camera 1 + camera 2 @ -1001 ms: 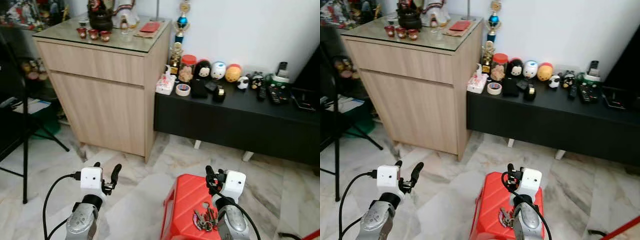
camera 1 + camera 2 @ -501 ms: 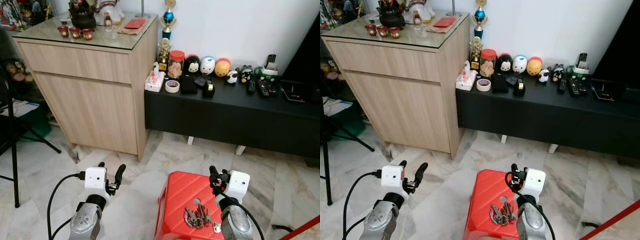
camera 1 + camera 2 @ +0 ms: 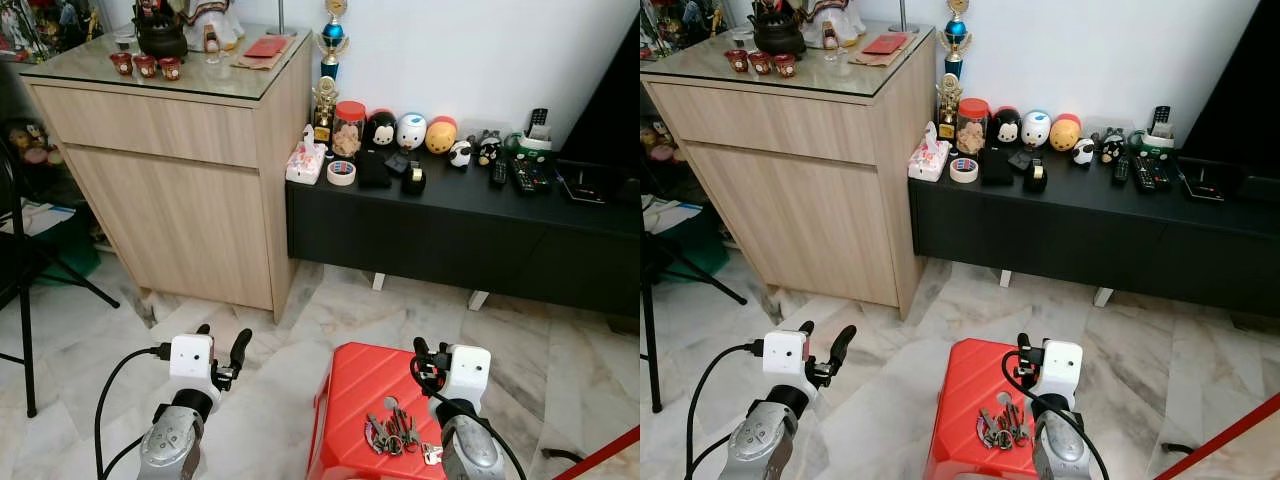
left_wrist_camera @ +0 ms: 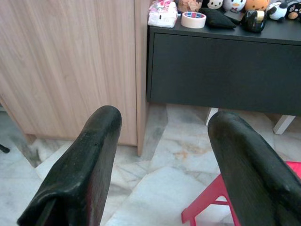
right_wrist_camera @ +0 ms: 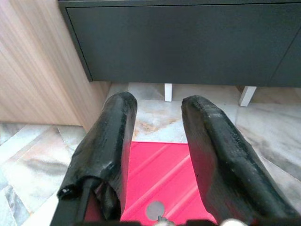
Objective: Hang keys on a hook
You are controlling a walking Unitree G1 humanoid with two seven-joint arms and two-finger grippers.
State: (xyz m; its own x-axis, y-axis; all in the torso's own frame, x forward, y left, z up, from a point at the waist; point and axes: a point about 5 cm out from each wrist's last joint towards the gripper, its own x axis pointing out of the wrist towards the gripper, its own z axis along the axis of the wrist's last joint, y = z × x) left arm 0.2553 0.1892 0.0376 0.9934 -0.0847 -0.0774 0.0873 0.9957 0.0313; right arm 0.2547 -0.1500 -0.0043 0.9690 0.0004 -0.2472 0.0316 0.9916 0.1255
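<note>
Nearest to the robot, a bunch of keys is seen lying loose on the top of a red stool, toward its near right part. The right gripper is held just above and beyond the keys, over the stool; in the right wrist view its two black fingers are parted with nothing between them, and red plastic is seen in the gap. The left gripper is held over the marble floor to the left of the stool, its jaws spread wide and empty.

The step in hand is judged to be the approach to the pickup: the keys are not yet grasped. For the next move, the right gripper would need to be drawn back toward the robot and lowered until the bunch is straddled, then closed on the ring or on several keys together, since a flat, loose bunch is likely to slip.

Farther off, a wooden cabinet stands on the left and a low black bench with figurines on the right, against the far white wall. No hook can be made out, so it would still have to be found.
</note>
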